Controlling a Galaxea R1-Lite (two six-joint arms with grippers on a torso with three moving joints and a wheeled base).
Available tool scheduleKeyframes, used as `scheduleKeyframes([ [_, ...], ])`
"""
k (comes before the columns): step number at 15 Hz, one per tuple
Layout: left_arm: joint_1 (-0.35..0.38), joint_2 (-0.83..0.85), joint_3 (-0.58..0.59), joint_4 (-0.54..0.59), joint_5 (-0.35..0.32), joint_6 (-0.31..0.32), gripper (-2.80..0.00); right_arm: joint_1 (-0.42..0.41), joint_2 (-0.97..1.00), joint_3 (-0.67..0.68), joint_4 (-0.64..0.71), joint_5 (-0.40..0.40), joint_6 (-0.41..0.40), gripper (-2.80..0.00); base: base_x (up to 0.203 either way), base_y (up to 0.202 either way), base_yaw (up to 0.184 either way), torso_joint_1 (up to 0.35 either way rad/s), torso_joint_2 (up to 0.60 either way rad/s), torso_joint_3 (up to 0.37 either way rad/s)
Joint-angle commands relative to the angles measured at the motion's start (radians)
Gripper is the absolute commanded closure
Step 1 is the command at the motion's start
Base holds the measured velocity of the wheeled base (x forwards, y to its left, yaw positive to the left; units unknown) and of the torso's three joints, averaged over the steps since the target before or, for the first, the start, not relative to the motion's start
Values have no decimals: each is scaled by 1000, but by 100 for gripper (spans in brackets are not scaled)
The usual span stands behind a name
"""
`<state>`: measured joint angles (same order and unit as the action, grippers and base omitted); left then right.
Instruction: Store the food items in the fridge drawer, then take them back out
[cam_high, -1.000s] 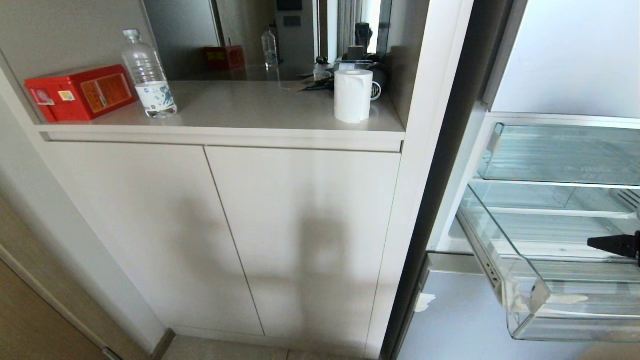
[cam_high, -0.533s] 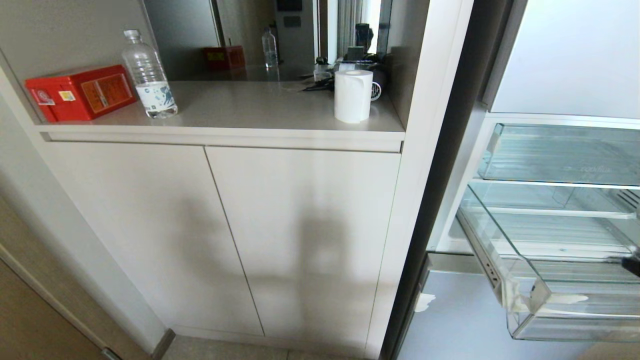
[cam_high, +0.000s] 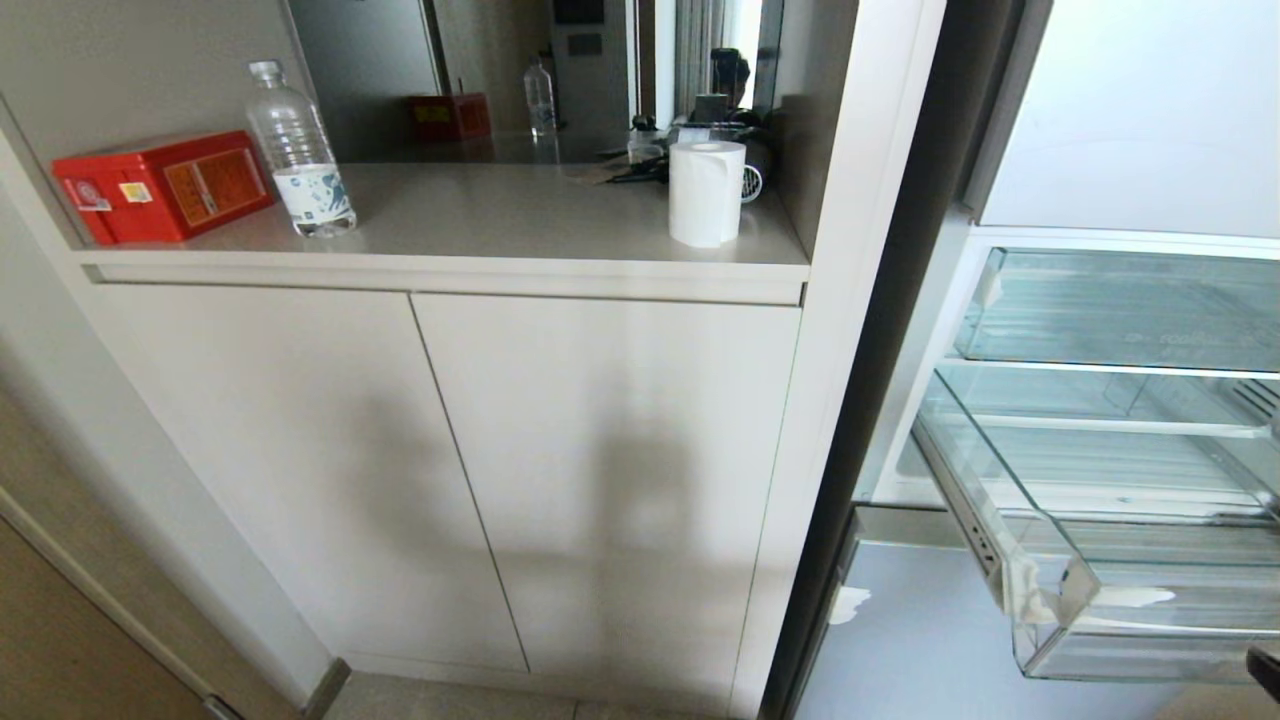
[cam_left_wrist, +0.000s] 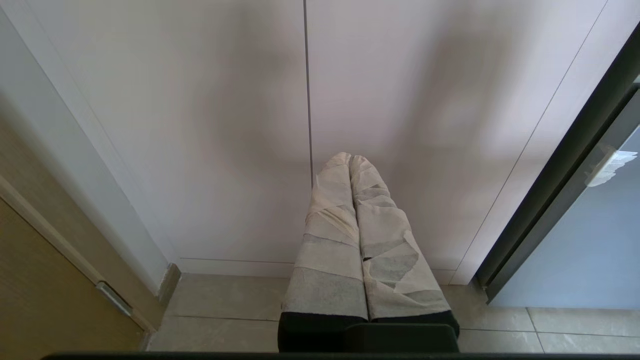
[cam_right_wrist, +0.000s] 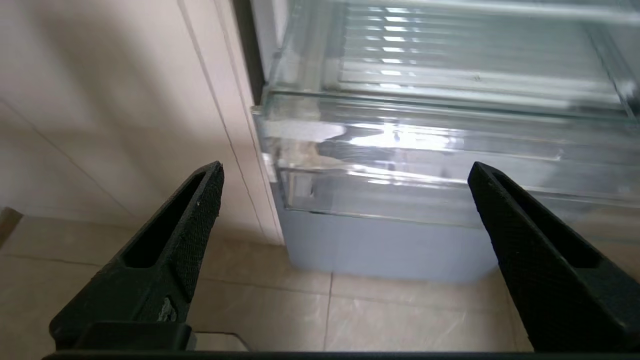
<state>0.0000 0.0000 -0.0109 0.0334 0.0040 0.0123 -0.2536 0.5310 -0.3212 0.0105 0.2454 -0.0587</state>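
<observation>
The fridge drawer is seen pulled out of the pale-blue fridge, at the right edge of the head view, w/ its thick front lip toward the robot; it is judged to be left open so items can be reached from above. No food items are seen in it or anywhere else; where they are can't be told. The ribbed floor looks bare, though glare and the frame edge cut off the drawer's right part. Above it a shallower clear tray sits in the fridge.

The right gripper is low in front of the drawer lip, apart from it, w/ both black fingers spread as wide as they go and nothing between them. Only a dark sliver is caught in the head view at the bottom right corner. It's on the move, clear of the drawer.

The left gripper is parked facing the cabinet doors, well above the floor; its tape-wrapped fingers are pressed together, empty.

On the countertop a red box, a water bottle and a paper roll are stood, well apart from the fridge. Dark items behind the roll are too cluttered to be identified.
</observation>
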Motion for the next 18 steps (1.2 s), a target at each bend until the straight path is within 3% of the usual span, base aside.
scheduleKeyframes([
  [1,0,2,0,0,1,0,0,98,-125,101,-52,-48,-20,-280,0,0,0,0,0,0],
  [2,0,2,0,0,1,0,0,106,-162,147,-77,-60,-27,-280,0,0,0,0,0,0],
  [3,0,2,0,0,1,0,0,109,-206,186,-95,-66,-38,-34,0,0,0,0,0,0],
  [4,0,1,0,0,1,0,0,112,-241,229,-107,-72,-65,0,0,0,0,0,0,0],
  [8,0,2,0,0,1,0,0,114,-252,323,-199,-102,-93,0,0,0,0,0,0,0],
  [11,0,2,0,0,1,0,0,116,-252,322,-137,-104,-94,0,0,0,0,0,0,0],
  [18,0,0,0,0,1,0,0,230,-377,321,-17,-176,-101,0,0,0,0,0,0,0],
])
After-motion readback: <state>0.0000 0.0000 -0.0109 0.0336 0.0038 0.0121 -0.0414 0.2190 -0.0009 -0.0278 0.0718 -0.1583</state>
